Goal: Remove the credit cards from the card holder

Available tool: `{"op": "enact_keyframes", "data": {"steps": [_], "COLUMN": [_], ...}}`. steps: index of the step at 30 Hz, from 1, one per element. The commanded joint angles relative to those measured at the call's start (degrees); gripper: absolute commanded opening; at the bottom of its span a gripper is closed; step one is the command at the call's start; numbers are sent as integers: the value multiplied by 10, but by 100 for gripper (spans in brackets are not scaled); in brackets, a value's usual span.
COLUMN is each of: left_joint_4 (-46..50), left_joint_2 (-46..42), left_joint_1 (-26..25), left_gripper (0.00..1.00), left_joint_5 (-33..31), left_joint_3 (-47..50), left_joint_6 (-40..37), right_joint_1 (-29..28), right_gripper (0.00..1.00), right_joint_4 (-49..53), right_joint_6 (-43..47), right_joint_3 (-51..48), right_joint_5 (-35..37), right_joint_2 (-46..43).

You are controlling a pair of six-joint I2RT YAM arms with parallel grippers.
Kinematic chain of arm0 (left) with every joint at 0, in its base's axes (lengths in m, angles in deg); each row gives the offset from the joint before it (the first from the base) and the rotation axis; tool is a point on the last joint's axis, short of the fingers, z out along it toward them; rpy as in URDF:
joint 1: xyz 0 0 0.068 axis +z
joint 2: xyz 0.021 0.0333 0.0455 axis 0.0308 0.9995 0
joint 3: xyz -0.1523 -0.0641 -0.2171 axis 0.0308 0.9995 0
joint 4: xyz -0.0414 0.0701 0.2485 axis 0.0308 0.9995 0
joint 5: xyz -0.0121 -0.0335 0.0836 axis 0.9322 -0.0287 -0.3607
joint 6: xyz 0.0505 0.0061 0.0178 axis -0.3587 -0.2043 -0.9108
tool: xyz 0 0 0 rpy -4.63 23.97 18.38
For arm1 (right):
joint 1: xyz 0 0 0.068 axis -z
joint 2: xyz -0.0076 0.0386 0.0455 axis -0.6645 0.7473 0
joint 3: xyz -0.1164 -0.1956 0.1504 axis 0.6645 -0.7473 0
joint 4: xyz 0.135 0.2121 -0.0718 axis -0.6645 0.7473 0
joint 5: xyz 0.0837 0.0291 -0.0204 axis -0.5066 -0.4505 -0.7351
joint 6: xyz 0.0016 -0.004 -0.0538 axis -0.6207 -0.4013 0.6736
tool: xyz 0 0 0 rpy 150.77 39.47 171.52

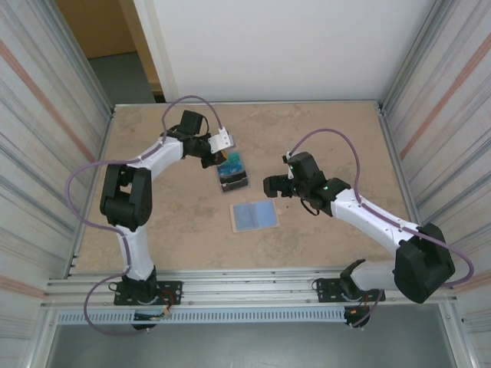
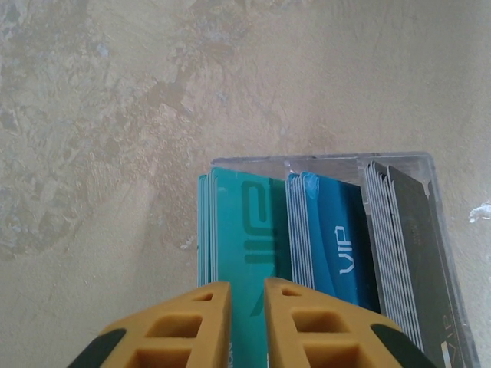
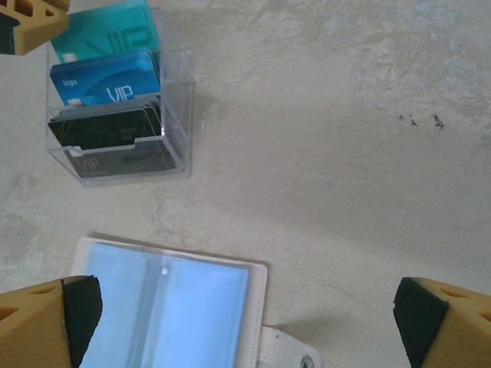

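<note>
The card holder [image 1: 254, 215] lies open on the table with its pale blue inner face up [image 3: 165, 307] and its tab [image 3: 288, 349] at the edge. The credit cards [image 1: 232, 170], in teal, blue and dark stacks [image 2: 322, 238] [image 3: 107, 84], stand upright in a clear plastic box [image 2: 322, 159]. My left gripper [image 1: 221, 157] hovers over the teal stack, its yellow fingers [image 2: 247, 285] a narrow gap apart with nothing pinched between them. My right gripper [image 1: 272, 186] is wide open [image 3: 249, 310] high over the table, behind and to the right of the card holder.
The clear box [image 3: 180, 92] sits on the table behind the card holder, a short gap away. Ribbed metal walls [image 1: 46, 153] close in both sides, and a white panel [image 1: 284, 46] stands at the back.
</note>
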Motion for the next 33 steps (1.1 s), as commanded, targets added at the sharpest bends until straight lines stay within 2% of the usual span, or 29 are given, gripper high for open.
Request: {"op": "enact_keyframes", "data": {"steps": [1,8,11,13,16,21,25,33], "left_joint_4": [3,-9,-37,-66,-127,-215,-259,-251], "left_joint_2": [-3,-40,-76,-106,-159,-246,-310,-430], "left_joint_1": [4,2,-1,-3,-3,-3,-5,0], "left_gripper": [19,23,34,38,60,96,99,99], "left_joint_5": [-2,15,11,4,-15,-91,-157,-336], "left_joint_3": [-11,-5,22,49,102,197,270,393], "left_joint_6": [-5,26,52,78,131,242,324,502], "right_joint_1": [1,-12,-22,-29,-45,-70,-90,-147], "right_gripper": [99,100,95,87,78,71,69,53], "right_joint_4": [1,12,33,47,64,92,104,118], "right_joint_6": [-12,-13,-15,-16,-24,-44,-60,-85], "right_joint_3": [18,21,31,36,44,55,60,87], "right_joint_5": [-2,16,38,46,63,88,95,94], "right_joint_2": [-2,-1,4,8,16,35,55,121]}}
